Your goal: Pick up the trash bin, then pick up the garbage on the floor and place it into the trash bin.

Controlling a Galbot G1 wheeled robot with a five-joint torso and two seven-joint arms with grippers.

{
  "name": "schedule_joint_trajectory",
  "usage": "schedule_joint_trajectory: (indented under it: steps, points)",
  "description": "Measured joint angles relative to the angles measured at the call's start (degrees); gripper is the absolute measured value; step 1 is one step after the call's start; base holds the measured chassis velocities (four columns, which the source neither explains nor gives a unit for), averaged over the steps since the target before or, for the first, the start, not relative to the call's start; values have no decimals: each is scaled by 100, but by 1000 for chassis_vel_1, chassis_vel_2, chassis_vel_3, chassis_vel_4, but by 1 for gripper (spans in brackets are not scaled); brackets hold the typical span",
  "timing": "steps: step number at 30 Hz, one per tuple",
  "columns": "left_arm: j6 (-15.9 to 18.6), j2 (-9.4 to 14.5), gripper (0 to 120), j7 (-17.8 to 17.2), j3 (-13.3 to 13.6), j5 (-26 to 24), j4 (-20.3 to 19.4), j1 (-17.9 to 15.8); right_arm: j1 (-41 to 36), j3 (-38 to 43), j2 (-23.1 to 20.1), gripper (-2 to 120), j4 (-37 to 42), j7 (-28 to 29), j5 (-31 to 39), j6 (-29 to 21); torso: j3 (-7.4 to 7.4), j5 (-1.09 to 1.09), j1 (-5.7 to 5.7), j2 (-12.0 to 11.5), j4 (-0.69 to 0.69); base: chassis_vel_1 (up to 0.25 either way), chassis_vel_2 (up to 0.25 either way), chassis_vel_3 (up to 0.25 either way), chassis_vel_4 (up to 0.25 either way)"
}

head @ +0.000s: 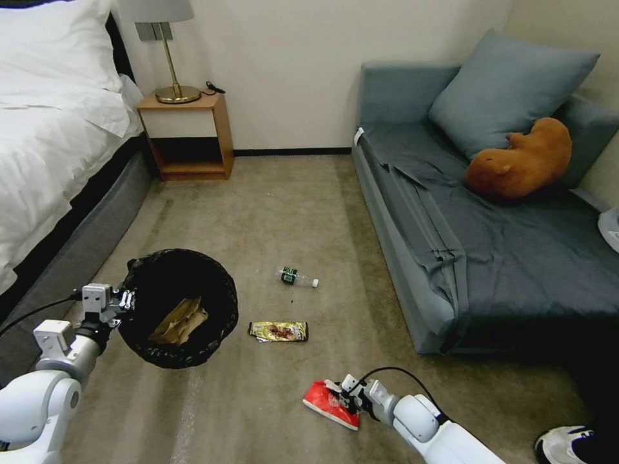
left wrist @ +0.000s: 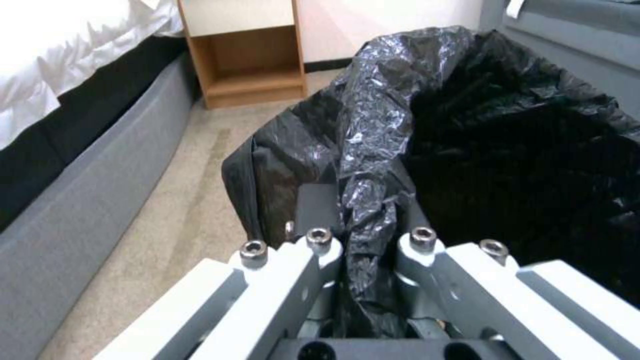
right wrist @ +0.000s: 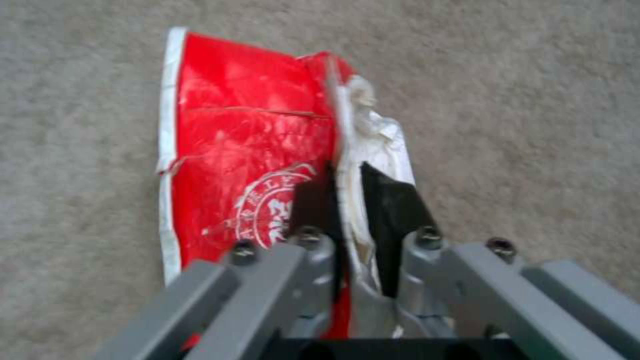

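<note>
My left gripper [head: 127, 299] is shut on the left rim of the trash bin [head: 187, 270], a round bin lined with a crinkly black bag [left wrist: 380, 130]. A crumpled brown paper bag [head: 180, 320] lies inside it. At the lower middle of the head view, my right gripper [head: 338, 391] is shut on a fold of the red-and-white snack bag [head: 327, 404], [right wrist: 247, 160], low over the carpet. A gold-brown wrapper [head: 278, 331] lies on the floor just right of the bin. Farther back lies a small clear bottle [head: 296, 278] with a green label and white cap.
A bed [head: 58, 142] runs along the left, with a wooden nightstand [head: 187, 135] and lamp behind it. A grey sofa [head: 490, 258] with a cushion and a brown plush animal [head: 521, 160] lines the right. A person's shoe [head: 570, 444] shows at the lower right.
</note>
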Motion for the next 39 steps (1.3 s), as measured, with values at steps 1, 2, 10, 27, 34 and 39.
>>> schedule_joint_trajectory:
  steps: [1,2,10,27,34,39]
  points:
    - [0,0,4,0,0,0,0,0,0,0,0,4,0,0,0,0,0,0,0,0,0,0,0,0,0]
    - [-17,-19,4,1,-7,0,-5,15,22,33,-9,0,-20,4,1,5,0,0,0,0,-1,0,0,0,0]
    - [-84,-66,4,71,-27,59,15,94,117,130,-25,0,-65,27,53,47,0,-1,0,0,0,0,0,0,0]
    - [-87,-138,4,52,205,253,-59,34,1379,5,-629,0,1515,335,1617,-209,0,-2,0,-1,-1,0,0,0,0]
    - [-66,-193,4,-29,365,337,-103,-25,1964,-280,-508,0,2772,695,3017,-610,0,-2,0,0,0,0,0,0,0]
    - [-41,-302,4,-74,477,366,-147,-59,2185,-365,92,0,3117,860,3447,-695,0,-2,0,0,0,0,0,0,0]
